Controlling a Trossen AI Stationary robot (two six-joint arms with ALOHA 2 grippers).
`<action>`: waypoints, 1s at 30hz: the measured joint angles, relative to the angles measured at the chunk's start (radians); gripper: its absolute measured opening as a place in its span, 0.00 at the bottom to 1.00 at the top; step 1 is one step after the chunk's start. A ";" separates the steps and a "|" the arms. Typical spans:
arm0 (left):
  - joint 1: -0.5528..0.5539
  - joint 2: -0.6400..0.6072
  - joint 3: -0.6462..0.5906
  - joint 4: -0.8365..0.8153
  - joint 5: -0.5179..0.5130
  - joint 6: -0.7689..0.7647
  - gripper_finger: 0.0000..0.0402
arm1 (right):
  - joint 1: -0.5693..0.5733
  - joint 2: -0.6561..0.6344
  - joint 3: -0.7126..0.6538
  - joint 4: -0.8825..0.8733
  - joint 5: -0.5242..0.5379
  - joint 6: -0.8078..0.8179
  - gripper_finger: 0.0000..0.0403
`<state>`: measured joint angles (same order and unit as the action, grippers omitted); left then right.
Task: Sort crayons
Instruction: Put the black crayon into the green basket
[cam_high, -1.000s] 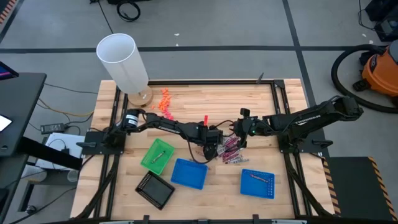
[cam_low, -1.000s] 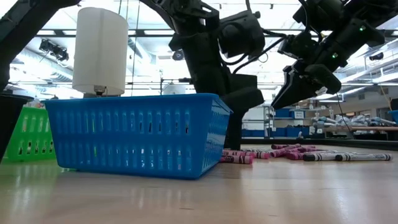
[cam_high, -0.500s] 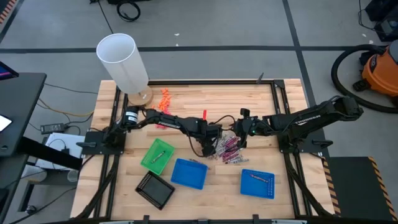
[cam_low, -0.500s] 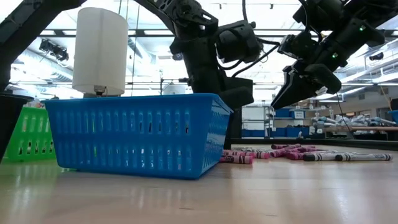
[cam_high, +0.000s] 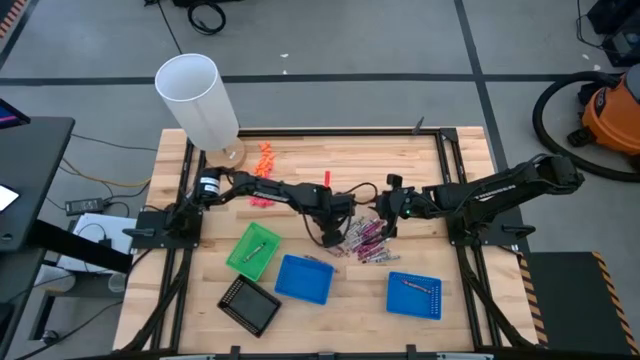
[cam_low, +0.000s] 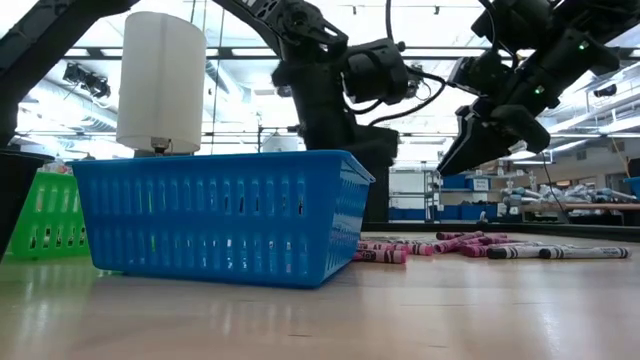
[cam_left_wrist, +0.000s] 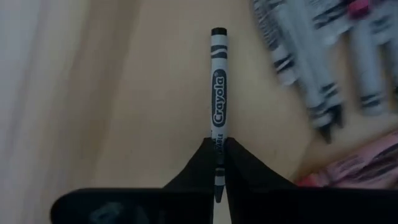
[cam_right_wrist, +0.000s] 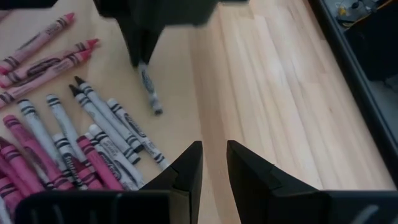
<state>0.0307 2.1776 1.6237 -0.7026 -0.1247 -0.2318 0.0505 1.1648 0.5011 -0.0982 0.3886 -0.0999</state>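
L gripper (cam_high: 335, 232) sits mid-table, just left of the crayon pile (cam_high: 366, 240), fingers (cam_left_wrist: 239, 171) clamped on one end of a grey crayon (cam_left_wrist: 218, 93); the stick juts straight out past the tips, not yet lifted clear of the wood. Pinching it by the end probably keeps it away from the other sticks so it can be dropped cleanly into a tray. R gripper (cam_high: 385, 222) hangs just right of the pile, fingers (cam_right_wrist: 189, 163) slightly apart w/ nothing between them, pointed at the same pile; my guess is it waits so both arms don't crowd the heap. Pile is pink and grey crayons lying loose on the table, near centre. Trays line the near side: green tray (cam_high: 251, 249) w/ something small in it, middle blue tray (cam_high: 303, 279), right blue tray (cam_high: 414, 295), black tray (cam_high: 250, 304) nearest, left. White cylinder (cam_high: 197, 98) and orange bits (cam_high: 265, 157) sit at far left, out of the way.
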 joint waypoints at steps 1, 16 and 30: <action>-0.004 -0.014 -0.002 -0.021 -0.020 -0.004 0.03 | 0.000 0.000 0.000 0.001 0.010 0.000 0.21; -0.207 -0.327 0.003 -0.579 -0.143 -0.406 0.03 | 0.000 0.000 0.000 0.007 -0.002 0.005 0.21; -0.377 -0.421 0.003 -0.868 -0.144 -0.745 0.05 | 0.000 0.000 0.000 0.025 -0.043 -0.004 0.21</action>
<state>-0.3458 1.7565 1.6272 -1.5702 -0.2684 -0.9768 0.0505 1.1645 0.5011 -0.0733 0.3458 -0.1042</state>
